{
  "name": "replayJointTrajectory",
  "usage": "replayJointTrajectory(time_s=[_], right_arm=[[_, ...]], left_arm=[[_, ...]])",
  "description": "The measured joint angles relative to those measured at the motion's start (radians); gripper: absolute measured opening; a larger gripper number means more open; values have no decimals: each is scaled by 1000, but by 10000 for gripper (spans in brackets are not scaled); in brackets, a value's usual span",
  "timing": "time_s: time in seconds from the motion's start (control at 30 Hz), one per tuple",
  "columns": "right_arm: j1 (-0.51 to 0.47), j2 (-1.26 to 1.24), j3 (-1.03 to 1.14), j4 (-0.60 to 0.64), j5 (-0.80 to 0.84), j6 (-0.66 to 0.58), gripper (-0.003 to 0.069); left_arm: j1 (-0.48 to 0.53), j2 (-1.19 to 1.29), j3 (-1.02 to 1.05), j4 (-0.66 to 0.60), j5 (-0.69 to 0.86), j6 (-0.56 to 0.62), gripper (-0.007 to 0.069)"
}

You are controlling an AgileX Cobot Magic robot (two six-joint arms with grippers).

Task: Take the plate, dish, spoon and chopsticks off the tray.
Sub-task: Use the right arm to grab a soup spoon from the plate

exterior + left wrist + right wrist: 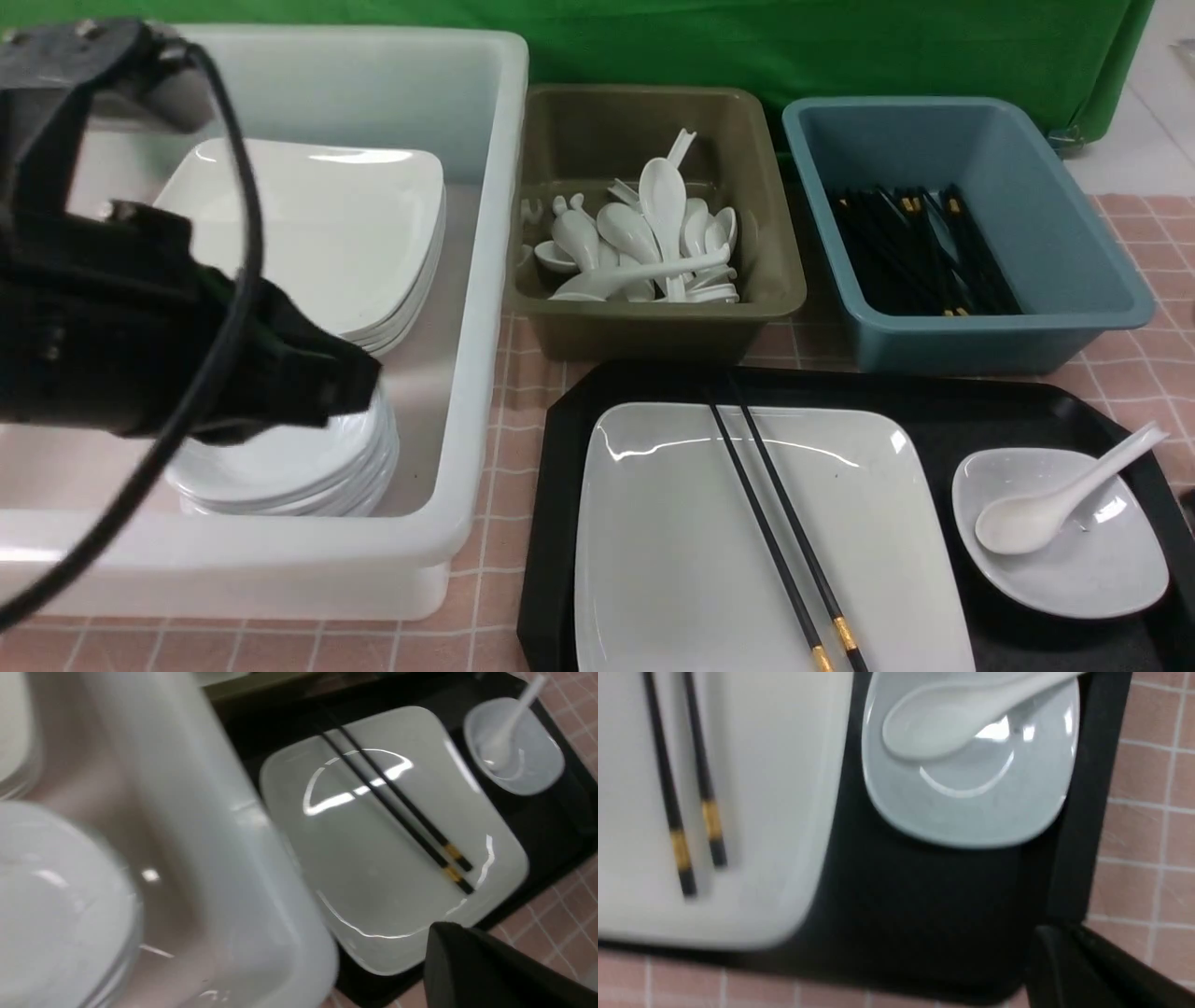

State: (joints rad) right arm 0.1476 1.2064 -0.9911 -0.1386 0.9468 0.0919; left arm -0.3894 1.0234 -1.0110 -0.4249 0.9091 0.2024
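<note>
Crockery fills the front view. The tray [560, 485] sits at the counter's near edge, toward the right corner. It carries the plate [672, 541] with the chopsticks [766, 525] laid across it, tips toward the far edge. Beside the plate, the dish [1092, 574] cradles the spoon [1022, 525]. The left arm [140, 355] hangs over the white tub [467, 373] toward the left edge, and its jaws are hidden here. This view shows the olive bin [653, 322] of spoons and the blue bin [1027, 327] of chopsticks along the far edge.

The left wrist view shows one dark tip of the left gripper [490, 970] near the plate. Whether it is released or clenched cannot be told.

The right wrist view alone shows the right gripper [1087, 970], again a single tip with its state unreadable. The tip is near the tray's near right corner.

All the china looks stiff, glazed, slippery and breakable. The light, roll-prone chopsticks probably want pinching together near the gold bands. The spoon is best taken by its handle, which overhangs the dish. The heavier plate and the dish are best taken by their rims.
</note>
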Motion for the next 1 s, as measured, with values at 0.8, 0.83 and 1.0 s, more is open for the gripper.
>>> replayJointTrajectory(time_s=[0.8, 0.83, 1.0], right_arm=[[-203, 550, -8, 311, -392, 59, 486], [-203, 556, -8, 318, -401, 60, 486], [-203, 582, -8, 329, -411, 60, 486]], left_arm=[[-422, 305, 0, 127, -393, -45, -11], [-422, 305, 0, 139, -398, -45, -11], [-422, 305, 0, 156, -401, -45, -11]])
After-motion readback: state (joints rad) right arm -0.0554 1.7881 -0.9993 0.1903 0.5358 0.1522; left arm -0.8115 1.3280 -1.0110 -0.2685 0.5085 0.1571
